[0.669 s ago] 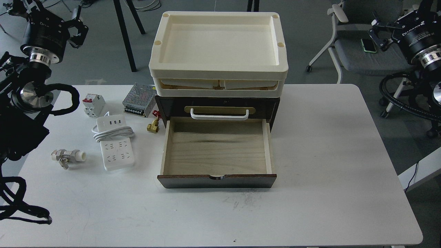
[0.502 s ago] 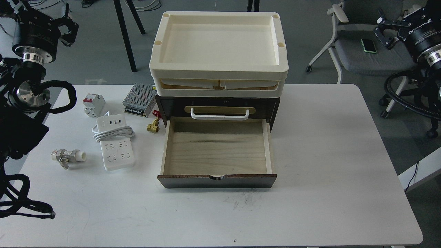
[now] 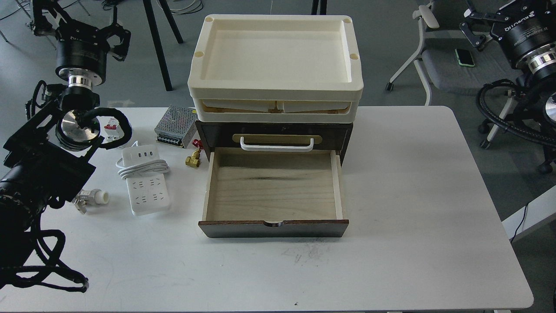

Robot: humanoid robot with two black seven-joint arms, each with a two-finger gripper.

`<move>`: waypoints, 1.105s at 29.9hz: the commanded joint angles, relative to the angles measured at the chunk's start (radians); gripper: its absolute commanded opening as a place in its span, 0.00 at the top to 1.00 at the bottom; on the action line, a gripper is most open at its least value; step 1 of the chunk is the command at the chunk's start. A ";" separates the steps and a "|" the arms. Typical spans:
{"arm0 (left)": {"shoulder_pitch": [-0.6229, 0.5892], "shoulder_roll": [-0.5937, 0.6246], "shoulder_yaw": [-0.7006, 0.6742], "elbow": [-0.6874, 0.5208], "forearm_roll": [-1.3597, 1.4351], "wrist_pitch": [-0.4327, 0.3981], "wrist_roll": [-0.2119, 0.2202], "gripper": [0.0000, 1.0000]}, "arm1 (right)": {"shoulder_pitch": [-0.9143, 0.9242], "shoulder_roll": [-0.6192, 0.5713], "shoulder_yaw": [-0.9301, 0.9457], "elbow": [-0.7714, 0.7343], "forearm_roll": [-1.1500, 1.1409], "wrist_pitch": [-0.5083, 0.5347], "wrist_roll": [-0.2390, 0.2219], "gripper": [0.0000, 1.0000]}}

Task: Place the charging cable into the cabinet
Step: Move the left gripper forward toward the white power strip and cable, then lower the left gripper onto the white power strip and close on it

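The charging cable (image 3: 145,187) is a flat white power strip with its cord bundled across it. It lies on the white table (image 3: 412,195), left of the cabinet. The cabinet (image 3: 339,134) is a dark brown chest with a white handle (image 3: 276,147). Its lower drawer (image 3: 273,187) is pulled out, showing an empty pale wood interior. My left gripper (image 3: 80,28) is raised high at the back left, far behind the power strip, with its fingers spread and empty. My right gripper (image 3: 488,19) is raised at the far right, off the table, fingers apart and empty.
Two cream plastic trays (image 3: 278,93) are stacked on the cabinet. A perforated metal box (image 3: 176,124), a brass fitting (image 3: 192,159) and a metal valve (image 3: 91,198) lie near the strip. A white breaker (image 3: 114,128) is partly hidden by my left arm. A chair (image 3: 447,69) stands behind.
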State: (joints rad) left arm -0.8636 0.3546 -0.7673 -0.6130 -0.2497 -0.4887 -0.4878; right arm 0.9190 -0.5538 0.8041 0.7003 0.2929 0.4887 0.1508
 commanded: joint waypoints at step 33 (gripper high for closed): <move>-0.003 0.512 0.437 -0.351 2.268 0.116 -0.001 0.02 | -0.299 -0.107 0.165 0.196 0.002 0.000 0.000 0.00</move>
State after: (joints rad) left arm -0.8653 0.9605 -0.3375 -1.0860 1.9163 -0.3857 -0.4887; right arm 0.6067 -0.6575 0.9711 0.8897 0.2956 0.4887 0.1513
